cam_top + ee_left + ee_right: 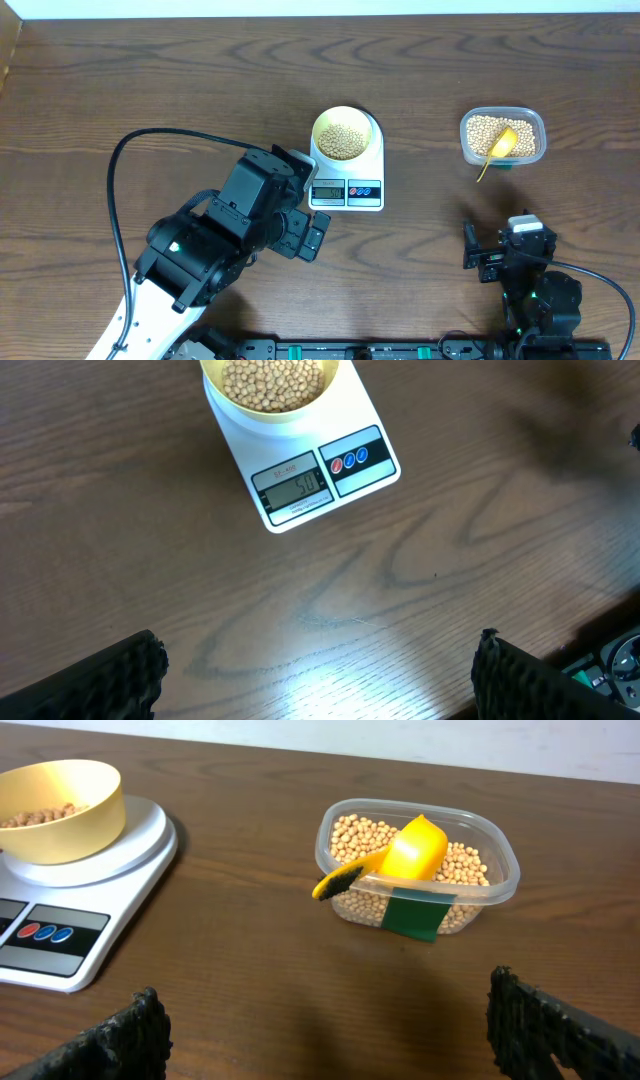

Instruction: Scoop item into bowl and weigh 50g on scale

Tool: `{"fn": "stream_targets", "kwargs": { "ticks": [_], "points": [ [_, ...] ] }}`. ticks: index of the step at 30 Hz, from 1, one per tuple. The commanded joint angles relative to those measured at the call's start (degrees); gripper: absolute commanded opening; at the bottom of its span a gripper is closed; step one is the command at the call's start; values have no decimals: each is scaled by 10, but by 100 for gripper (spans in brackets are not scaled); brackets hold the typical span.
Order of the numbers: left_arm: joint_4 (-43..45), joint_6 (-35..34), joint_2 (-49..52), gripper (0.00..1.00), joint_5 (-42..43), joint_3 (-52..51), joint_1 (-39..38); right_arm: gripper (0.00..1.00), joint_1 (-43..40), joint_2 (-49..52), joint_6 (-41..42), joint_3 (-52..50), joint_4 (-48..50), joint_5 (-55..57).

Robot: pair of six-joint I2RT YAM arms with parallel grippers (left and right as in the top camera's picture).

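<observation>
A pale yellow bowl sits on the white scale, holding beige beans. The scale's display seems to read 50. More beans fill the clear tub at the right. My left gripper hovers open over bare table just in front of the scale, holding nothing. Near the front edge, below the tub, my right gripper is also open and empty.
The clear plastic tub stands right of the scale with a yellow measuring spoon lying in it, handle over the near rim. A green label marks its front. A black cable loops at the left.
</observation>
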Motion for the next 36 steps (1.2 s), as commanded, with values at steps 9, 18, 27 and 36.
{"fn": "stream_targets", "kwargs": {
  "ticks": [9,18,27,36],
  "points": [
    [-1,-3,0,100,-1,6,1,99,0,-1,-8,-3,1,7],
    [-1,-3,0,100,-1,6,1,99,0,-1,-8,-3,1,7],
    [-4,-3,-49,100,-3,5,14,99,0,-1,-8,-3,1,7],
    [94,28,-206,100,-68,-37,166,99,0,-1,-8,-3,1,7]
  ]
}}
